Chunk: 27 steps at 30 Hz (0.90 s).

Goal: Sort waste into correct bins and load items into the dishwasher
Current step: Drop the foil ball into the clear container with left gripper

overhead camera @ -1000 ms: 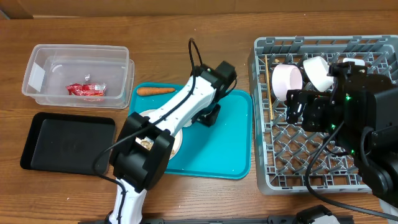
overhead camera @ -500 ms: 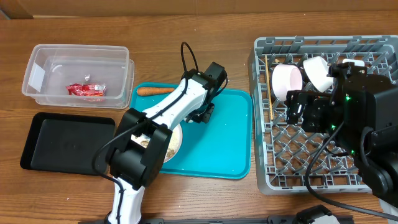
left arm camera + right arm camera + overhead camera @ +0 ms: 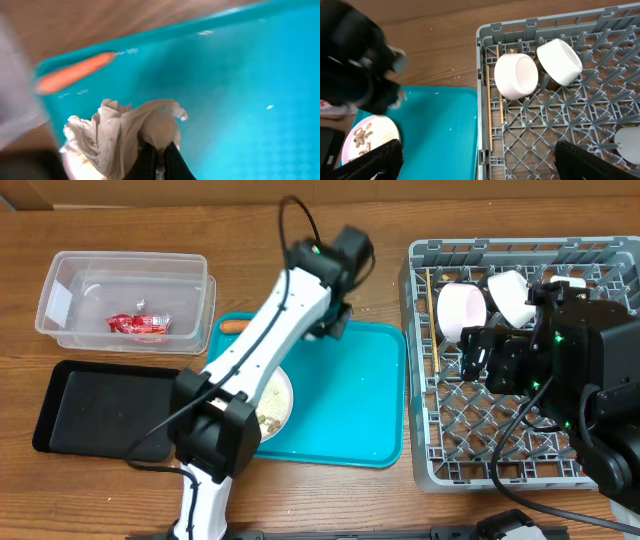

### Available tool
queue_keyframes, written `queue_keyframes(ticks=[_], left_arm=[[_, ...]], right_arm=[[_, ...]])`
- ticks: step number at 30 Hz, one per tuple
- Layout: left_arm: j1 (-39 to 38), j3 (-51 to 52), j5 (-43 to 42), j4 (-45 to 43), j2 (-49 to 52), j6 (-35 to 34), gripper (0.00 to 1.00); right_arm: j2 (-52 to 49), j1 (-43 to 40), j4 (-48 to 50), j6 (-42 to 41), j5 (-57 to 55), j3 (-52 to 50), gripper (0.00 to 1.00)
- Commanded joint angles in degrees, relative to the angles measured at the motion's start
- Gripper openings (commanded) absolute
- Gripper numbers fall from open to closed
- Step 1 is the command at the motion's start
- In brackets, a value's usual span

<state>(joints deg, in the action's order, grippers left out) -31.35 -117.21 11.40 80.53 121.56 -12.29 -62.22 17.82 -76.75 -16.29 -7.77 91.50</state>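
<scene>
**No Legible Writing in Any View**

No word, number or brand could be read in the overhead view or in either wrist view. A white sticker [image 3: 58,302] sat on the left end of the clear tub [image 3: 130,258], but it was too small to tell whether anything was printed on it. The red wrapper [image 3: 138,324] lying inside that tub showed pale flecks that may have been print, and these were also too small to read.

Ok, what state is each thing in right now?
left hand: shut on crumpled pale wad
right hand: open, over the rack
carrot: lying on teal tray
plate: flat, scraps on it
clear tub: open, holds red wrapper
black tray: empty where visible
pink bowl: tipped sideways in rack
white bowl: tipped sideways in rack
chopsticks: lying in rack
</scene>
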Motion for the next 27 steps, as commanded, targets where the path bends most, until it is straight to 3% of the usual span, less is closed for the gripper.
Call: queue_keyframes(ticks=[1, 3, 6, 13, 15, 17, 21, 27], left_arm=[[4.55, -7.54, 10.64, 5.99, -0.39, -6.23, 0.04], [8.15, -9.01, 14.95, 8.35, -0.39, -9.60, 0.04], [14.43, -8.70, 14.05, 8.41, -0.37, -12.46, 0.04], [28.28, -7.67, -2.45, 1.44, -0.37, -12.15, 0.04], [30.27, -7.67, -3.80, 0.26, -0.37, -11.93, 0.12], [31.08, -7.67, -5.55, 0.33, -0.37, -11.72, 0.25], [30.18, -7.67, -8.50, 1.29, -0.37, -8.61, 0.34], [23.41, -7.65, -9.77, 0.15, -0.31, -1.97, 0.34]], right_arm=[[0.26, 0.11, -0.11, -0.02, -0.33, 0.44, 1.00], [0.26, 0.11, -0.11, -0.02, -0.33, 0.44, 1.00], [0.26, 0.11, -0.11, -0.02, -0.33, 0.44, 1.00], [0.24, 0.11, -0.09, -0.02, -0.33, 0.44, 1.00], [0.24, 0.11, -0.09, -0.02, -0.33, 0.44, 1.00], [0.24, 0.11, -0.11, -0.02, -0.33, 0.44, 1.00], [0.20, 0.11, -0.09, -0.02, -0.33, 0.44, 1.00], [-0.57, 0.11, -0.11, -0.02, -0.33, 0.44, 1.00]])
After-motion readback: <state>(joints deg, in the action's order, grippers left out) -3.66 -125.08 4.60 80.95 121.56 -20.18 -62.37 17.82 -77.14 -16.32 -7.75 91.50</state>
